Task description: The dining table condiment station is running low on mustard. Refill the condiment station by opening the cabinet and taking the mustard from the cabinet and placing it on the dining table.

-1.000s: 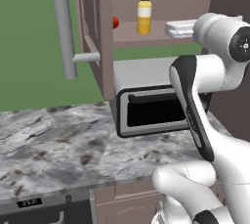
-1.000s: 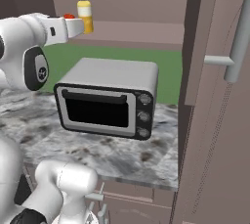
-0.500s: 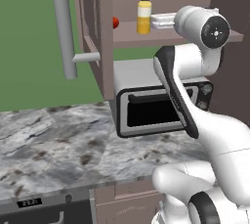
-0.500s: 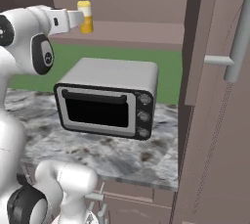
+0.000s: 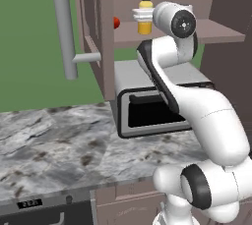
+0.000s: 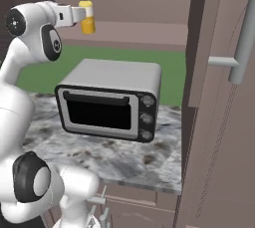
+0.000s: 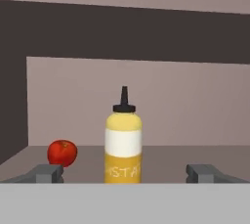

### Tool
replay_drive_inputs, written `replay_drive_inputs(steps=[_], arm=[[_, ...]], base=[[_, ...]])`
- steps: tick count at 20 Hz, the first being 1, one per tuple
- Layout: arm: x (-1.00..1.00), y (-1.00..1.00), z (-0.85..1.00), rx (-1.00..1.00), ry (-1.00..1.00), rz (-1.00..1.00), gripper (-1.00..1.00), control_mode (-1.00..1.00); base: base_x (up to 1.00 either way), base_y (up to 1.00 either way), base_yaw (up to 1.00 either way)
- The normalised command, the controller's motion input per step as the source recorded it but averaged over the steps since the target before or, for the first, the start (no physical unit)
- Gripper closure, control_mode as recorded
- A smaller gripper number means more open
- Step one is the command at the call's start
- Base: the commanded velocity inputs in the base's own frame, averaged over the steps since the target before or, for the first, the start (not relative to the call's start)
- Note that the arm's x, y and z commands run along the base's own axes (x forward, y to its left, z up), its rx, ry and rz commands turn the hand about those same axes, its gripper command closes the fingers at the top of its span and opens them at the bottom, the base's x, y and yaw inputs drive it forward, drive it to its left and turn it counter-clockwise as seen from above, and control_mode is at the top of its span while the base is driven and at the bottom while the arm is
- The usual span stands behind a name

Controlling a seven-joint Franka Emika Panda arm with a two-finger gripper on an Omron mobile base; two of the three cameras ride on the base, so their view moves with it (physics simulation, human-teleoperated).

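In the left base view the cabinet (image 5: pixel 98 32) door runs off the top edge, and the arm covers the right half of the toaster oven (image 5: pixel 147 101) and much of the shelf; the gripper itself shows at the mustard, just left of the wrist. A small red ball (image 5: pixel 116 22) shows at the door's edge, left of the bottle. The right base view hides the ball but shows the oven's three knobs and the gripper (image 6: pixel 79 14) right at the mustard (image 6: pixel 87 17). The hand view gives the label, part cut by the bottom band, the pale shoulder, black nozzle, and both fingertips (image 7: pixel 48 171) spread wide, either side of the upright bottle, not touching; gripper released, mustard on the shelf
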Motion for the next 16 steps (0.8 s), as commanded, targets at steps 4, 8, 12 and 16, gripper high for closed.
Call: replay_drive_inputs(steps=[4,8,12,16], arm=[[0.51,0.03,0.00,0.04,0.00,0.00,-1.00,-1.00],[0.31,0.00,0.00,0.01,0.02,0.00,-1.00,-1.00],[0.27,0.03,0.00,0.00,0.08,0.00,-1.00,-1.00],[0.18,0.01,0.00,0.00,0.08,0.00,-1.00,-1.00]], base=[[0.00,0.00,0.00],[0.00,0.00,0.00],[0.00,0.00,0.00],[0.00,0.00,0.00]])
